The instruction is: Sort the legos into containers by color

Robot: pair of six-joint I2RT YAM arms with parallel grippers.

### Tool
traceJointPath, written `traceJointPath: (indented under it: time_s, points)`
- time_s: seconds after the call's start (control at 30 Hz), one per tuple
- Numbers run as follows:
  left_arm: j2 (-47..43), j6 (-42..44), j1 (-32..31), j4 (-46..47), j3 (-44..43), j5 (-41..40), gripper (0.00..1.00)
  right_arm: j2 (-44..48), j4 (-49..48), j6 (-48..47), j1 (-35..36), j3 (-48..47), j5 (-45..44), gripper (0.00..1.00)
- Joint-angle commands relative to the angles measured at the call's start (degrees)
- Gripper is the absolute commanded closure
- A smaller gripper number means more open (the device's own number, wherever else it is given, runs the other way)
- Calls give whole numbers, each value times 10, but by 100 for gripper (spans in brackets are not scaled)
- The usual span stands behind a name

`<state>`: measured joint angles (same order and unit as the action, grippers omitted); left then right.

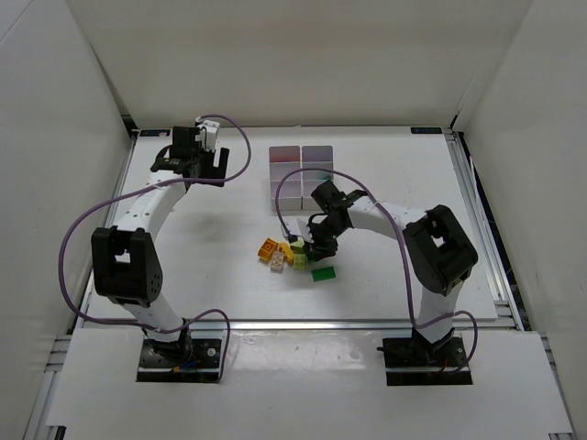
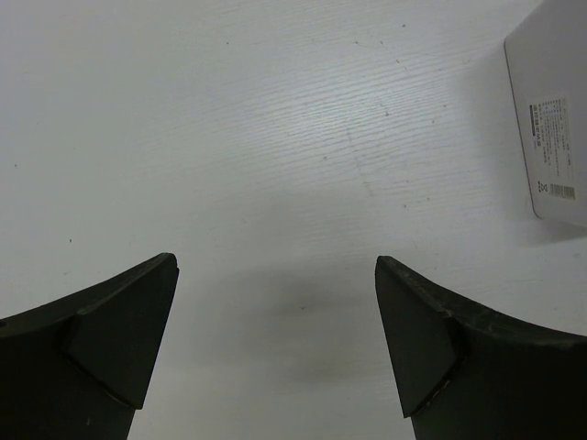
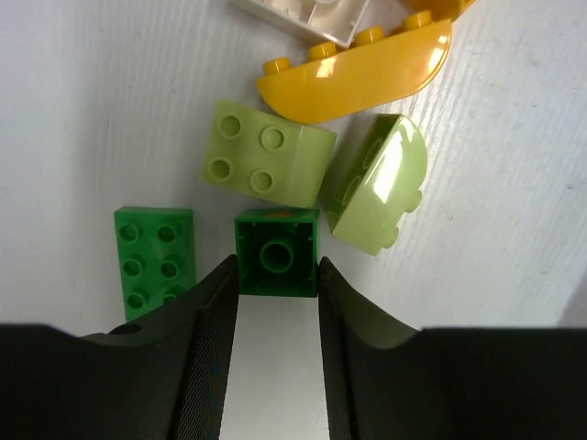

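The legos lie in a small pile (image 1: 284, 252) at mid-table, in front of the containers (image 1: 301, 174), a block of translucent white bins. My right gripper (image 3: 276, 270) reaches down into the pile, its fingers pressed against both sides of a small green square brick (image 3: 276, 252) that shows its hollow underside. Around it are a flat green plate (image 3: 154, 257), a lime square brick (image 3: 266, 163), a lime rounded brick (image 3: 381, 188) and a yellow curved brick (image 3: 358, 73). My left gripper (image 2: 275, 302) hangs wide open over bare table at the back left (image 1: 188, 163).
An orange brick (image 1: 268, 247) and a white brick (image 1: 276, 262) sit on the pile's left side. A white labelled box (image 2: 550, 119) shows at the right edge of the left wrist view. White walls enclose the table on three sides.
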<state>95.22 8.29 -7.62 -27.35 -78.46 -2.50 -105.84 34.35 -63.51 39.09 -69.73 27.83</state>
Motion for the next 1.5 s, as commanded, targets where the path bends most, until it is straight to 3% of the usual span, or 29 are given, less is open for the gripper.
traceJointPath:
  time_s: [0.0,0.2,0.47,0.6,0.93,1.13,1.47]
  points:
    - [-4,-4,-1,7,-6,8,1,-10,7,1,-2,-6,-11,78]
    - [-1,-5,-1,7,-6,15,0,61,42,18,-16,-6,11,83]
    - [1,-9,-1,11,-10,22,1,167,-17,192,-74,-52,14,86]
    - [14,-10,-1,9,-22,22,1,101,-30,239,-91,-156,-52,88]
    - [35,-6,-2,10,-57,36,1,-70,-31,245,-125,-330,-82,88]
    - [35,-6,-2,9,-55,35,1,-125,-31,231,-130,-375,-95,87]
    - [41,-3,-2,9,-56,34,1,-132,-40,231,-128,-368,-106,83]
